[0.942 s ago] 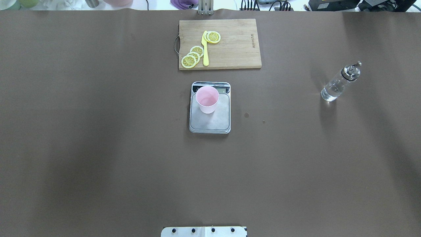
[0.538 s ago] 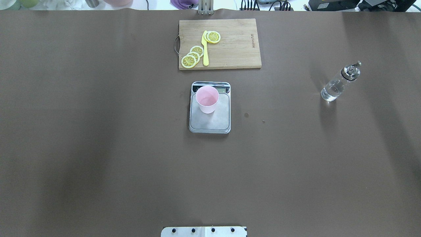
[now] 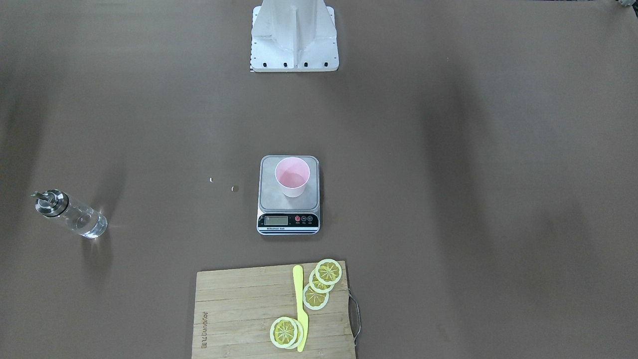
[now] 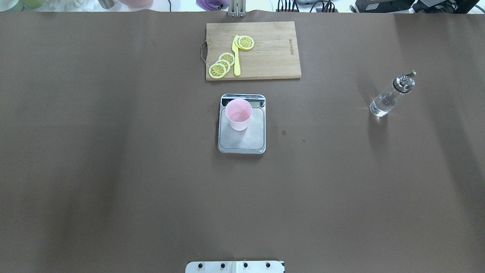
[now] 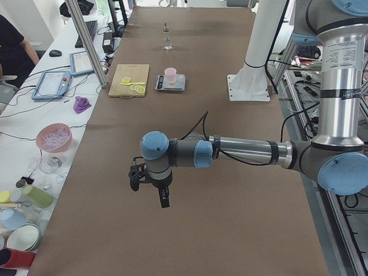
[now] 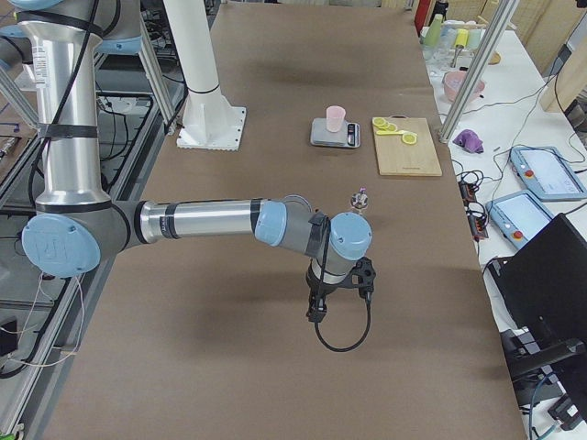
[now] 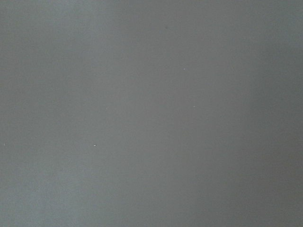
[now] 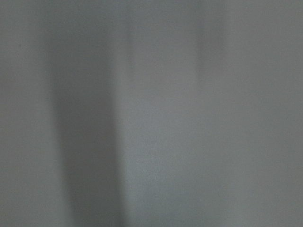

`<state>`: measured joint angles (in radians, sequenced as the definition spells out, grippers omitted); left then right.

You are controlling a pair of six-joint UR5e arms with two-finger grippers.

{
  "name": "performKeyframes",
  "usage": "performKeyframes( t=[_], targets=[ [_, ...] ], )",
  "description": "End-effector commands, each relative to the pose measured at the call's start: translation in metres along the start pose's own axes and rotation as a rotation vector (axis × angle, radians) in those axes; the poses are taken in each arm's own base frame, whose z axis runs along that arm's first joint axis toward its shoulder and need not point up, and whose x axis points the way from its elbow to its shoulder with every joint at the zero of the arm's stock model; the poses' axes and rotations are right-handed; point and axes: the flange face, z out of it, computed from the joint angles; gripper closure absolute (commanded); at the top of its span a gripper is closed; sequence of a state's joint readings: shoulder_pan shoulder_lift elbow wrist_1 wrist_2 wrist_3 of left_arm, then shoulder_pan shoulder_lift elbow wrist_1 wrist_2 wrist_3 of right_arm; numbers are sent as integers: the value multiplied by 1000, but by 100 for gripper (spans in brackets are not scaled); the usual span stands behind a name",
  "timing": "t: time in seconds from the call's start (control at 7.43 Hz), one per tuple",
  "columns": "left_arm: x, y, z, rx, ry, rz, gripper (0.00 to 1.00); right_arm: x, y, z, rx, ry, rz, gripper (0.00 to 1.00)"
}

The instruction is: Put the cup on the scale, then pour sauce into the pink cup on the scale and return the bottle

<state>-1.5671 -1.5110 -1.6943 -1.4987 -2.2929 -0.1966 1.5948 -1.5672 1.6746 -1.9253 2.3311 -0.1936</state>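
The pink cup [image 4: 238, 113] stands upright on the far left part of the scale [image 4: 250, 141], near its display; it also shows in the front view [image 3: 292, 182]. The clear glass bottle [image 4: 388, 100] with its metal cap stands alone at the table's right side, well away from the scale; clear liquid fills its lower part. My left gripper [image 5: 148, 192] hangs over bare table far from the scale, seen only in the left side view. My right gripper [image 6: 316, 310] hangs over bare table, seen only in the right side view. I cannot tell whether either is open.
A wooden cutting board [image 4: 265, 66] with lemon slices [image 4: 221, 65] and a yellow knife [image 4: 236, 57] lies beyond the scale. The robot's base plate [image 4: 235, 266] sits at the near edge. Bowls, cups and tablets lie beyond the table's far edge [image 5: 54, 138].
The cup, scale and bottle stay where they were. Only the soft shadows on both sides of the table have shifted slightly.
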Motion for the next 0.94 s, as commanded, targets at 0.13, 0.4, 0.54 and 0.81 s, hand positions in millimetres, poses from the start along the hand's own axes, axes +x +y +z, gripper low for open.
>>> performKeyframes(
  t=[0.13, 0.4, 0.54, 0.81],
  targets=[
    [-2, 1, 3, -6, -2, -4, 1, -5, -7, -7, 13, 3, -9, 0],
    [-2, 1, 2, -4, -2, -3, 1, -6, -9, -9, 16, 7, -12, 0],
    [-2, 1, 2, -4, -2, -3, 1, -8, -9, -11, 20, 8, -16, 0],
    [-2, 0, 4, -7, -2, -3, 1, -11, -10, -14, 26, 9, -22, 0]
  ],
)
